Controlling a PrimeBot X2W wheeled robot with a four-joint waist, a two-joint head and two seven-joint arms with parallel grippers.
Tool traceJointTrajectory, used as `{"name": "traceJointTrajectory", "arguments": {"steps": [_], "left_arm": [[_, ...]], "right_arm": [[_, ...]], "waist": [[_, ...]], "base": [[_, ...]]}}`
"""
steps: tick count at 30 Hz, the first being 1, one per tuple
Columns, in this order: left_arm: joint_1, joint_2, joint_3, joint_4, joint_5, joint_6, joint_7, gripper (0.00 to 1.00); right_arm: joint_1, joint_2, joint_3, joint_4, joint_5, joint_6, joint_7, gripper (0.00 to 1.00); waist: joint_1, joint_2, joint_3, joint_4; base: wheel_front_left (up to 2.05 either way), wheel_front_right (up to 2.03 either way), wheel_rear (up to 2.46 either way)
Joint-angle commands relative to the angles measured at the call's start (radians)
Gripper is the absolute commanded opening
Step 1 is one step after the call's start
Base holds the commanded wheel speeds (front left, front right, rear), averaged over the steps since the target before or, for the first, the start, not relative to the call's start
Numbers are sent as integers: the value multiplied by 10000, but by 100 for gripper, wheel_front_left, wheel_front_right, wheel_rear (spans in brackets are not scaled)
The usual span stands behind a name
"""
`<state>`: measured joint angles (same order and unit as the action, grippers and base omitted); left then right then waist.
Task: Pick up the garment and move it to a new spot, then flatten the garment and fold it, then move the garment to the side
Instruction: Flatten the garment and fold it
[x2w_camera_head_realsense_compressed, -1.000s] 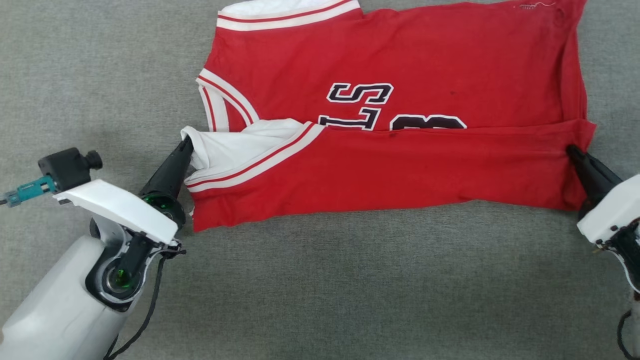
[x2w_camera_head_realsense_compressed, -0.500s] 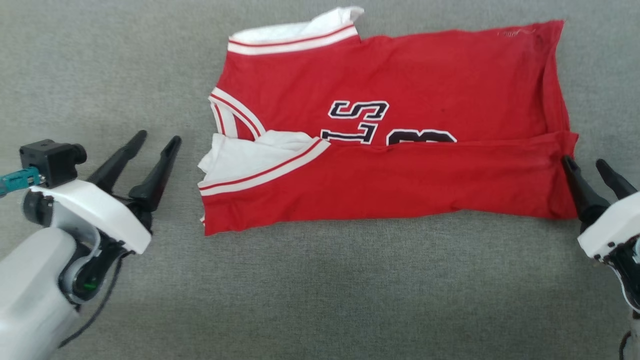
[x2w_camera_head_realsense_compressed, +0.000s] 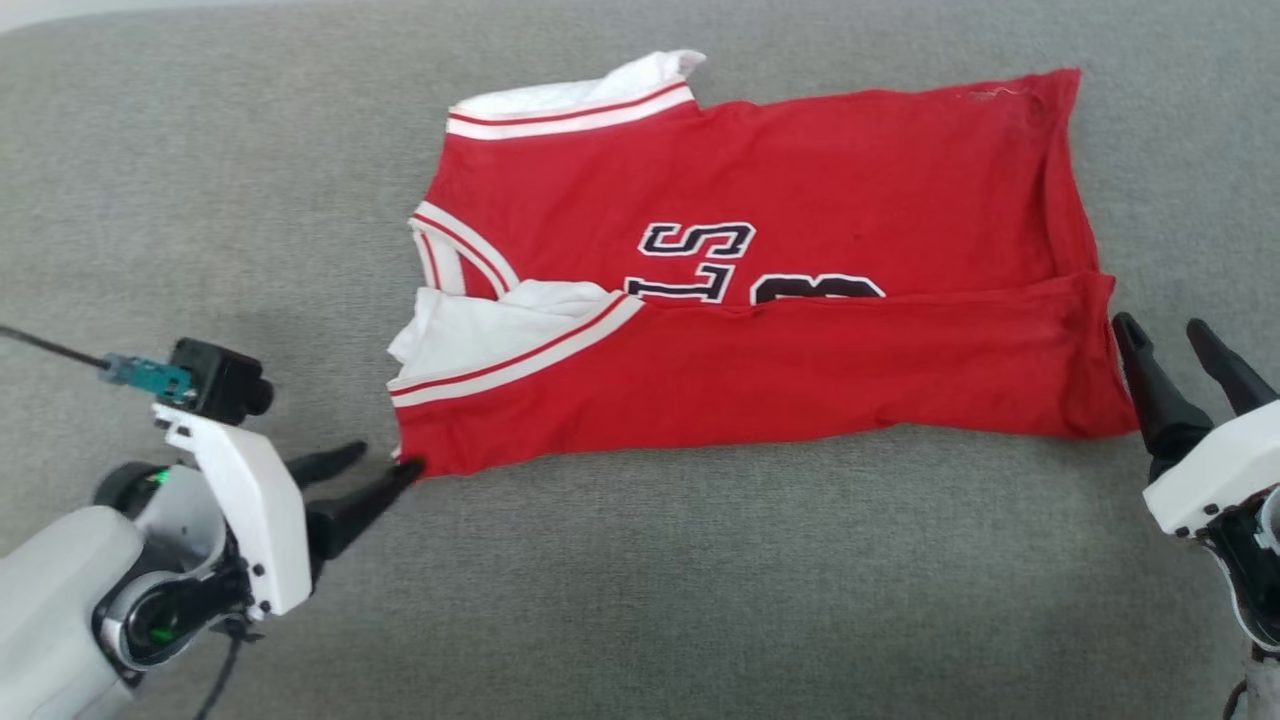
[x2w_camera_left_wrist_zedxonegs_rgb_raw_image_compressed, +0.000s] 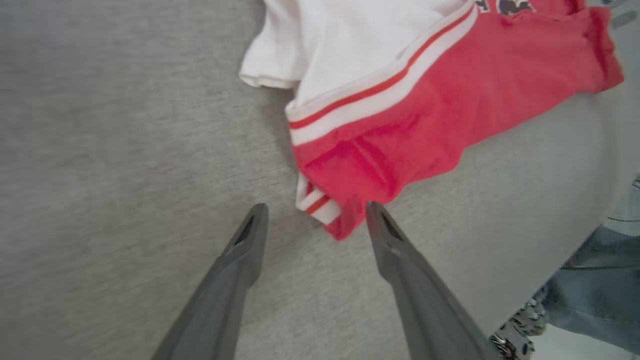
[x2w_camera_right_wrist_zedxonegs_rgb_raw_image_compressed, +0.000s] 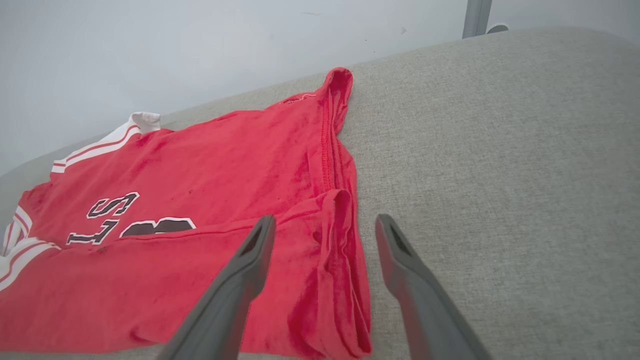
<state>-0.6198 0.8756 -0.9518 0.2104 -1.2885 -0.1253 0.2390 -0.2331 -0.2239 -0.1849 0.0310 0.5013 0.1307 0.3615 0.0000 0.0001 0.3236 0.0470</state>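
Where the work lies, a grey woven fabric surface (x2w_camera_head_realsense_compressed: 650, 580) runs beneath both grippers. Its far edge rounds off against a plain pale wall (x2w_camera_right_wrist_zedxonegs_rgb_raw_image_compressed: 200, 45) beyond the right gripper's fingertips.

The garment (x2w_camera_head_realsense_compressed: 850, 170) lies flat on this surface, stretched between the two grippers. The body is red, and the near long edge is folded up over the chest, partly covering the black-and-white print. White fabric panels with red-and-white striped trim lie at the end nearest the left gripper.

Left gripper (x2w_camera_head_realsense_compressed: 385, 459): fingers spread, gripping nothing. The garment's near corner, showing a strip of striped trim, sits just ahead of its fingertips and between them. Contact cannot be confirmed.

Right gripper (x2w_camera_head_realsense_compressed: 1158, 325): fingers spread, gripping nothing. The doubled red hem lies just ahead of its tips.

A metal post (x2w_camera_right_wrist_zedxonegs_rgb_raw_image_compressed: 475, 17) stands past the surface's far edge, ahead of the right gripper. A person's denim-clad leg (x2w_camera_left_wrist_zedxonegs_rgb_raw_image_compressed: 590, 300) shows off the surface's edge, to the right of the left gripper's fingers.
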Motion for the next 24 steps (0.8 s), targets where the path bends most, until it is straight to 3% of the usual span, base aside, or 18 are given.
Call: {"name": "traceJointTrajectory", "arguments": {"steps": [1, 5, 8, 10, 11, 12, 13, 19, 24], "left_arm": [[61, -139, 44, -69, -329, -21, 216, 100], [-199, -322, -149, 562, -716, -11, 1055, 98], [-316, -768, -262, 1037, -1008, -26, 1400, 81], [-375, -1044, -325, 1391, -1130, -21, 1549, 51], [-391, -1144, -375, 1532, -1164, -14, 1598, 43], [-416, -1222, -416, 1641, -1149, -19, 1631, 29], [-423, -1301, -415, 1715, -1194, -23, 1599, 0], [-330, -1253, -486, 1477, -1203, -27, 1387, 0], [-461, -1170, -585, 1199, -973, -29, 1145, 0]], "right_arm": [[-23, 49, 27, -88, -71, 0, 2, 100], [-164, 163, 68, -53, -130, 0, -105, 100], [-237, 180, 180, 76, -114, 0, -198, 100], [-292, 159, 278, 184, -144, 0, -208, 100], [-316, 151, 320, 228, -155, 0, -209, 100], [-347, 135, 361, 259, -173, 0, -203, 100], [-378, 94, 421, 280, -215, 0, -180, 100], [-463, -618, 1163, 374, -728, 0, 269, 100], [-886, -1462, 1945, 492, -749, 0, 1391, 100]], "waist": [[0, -1, 89, -106], [0, -1, 265, -377], [0, -1, 302, -541], [0, -1, 291, -643], [0, -1, 278, -692], [0, -1, 270, -739], [0, -1, 255, -784], [0, -1, 205, -883], [0, -1, 300, -729]], "base": [[0, 0, 0], [0, 0, 0], [0, 0, 0], [0, 0, 0], [0, 0, 0], [0, 0, 0], [0, 0, 0], [0, 0, 0], [0, 0, 0]]}}
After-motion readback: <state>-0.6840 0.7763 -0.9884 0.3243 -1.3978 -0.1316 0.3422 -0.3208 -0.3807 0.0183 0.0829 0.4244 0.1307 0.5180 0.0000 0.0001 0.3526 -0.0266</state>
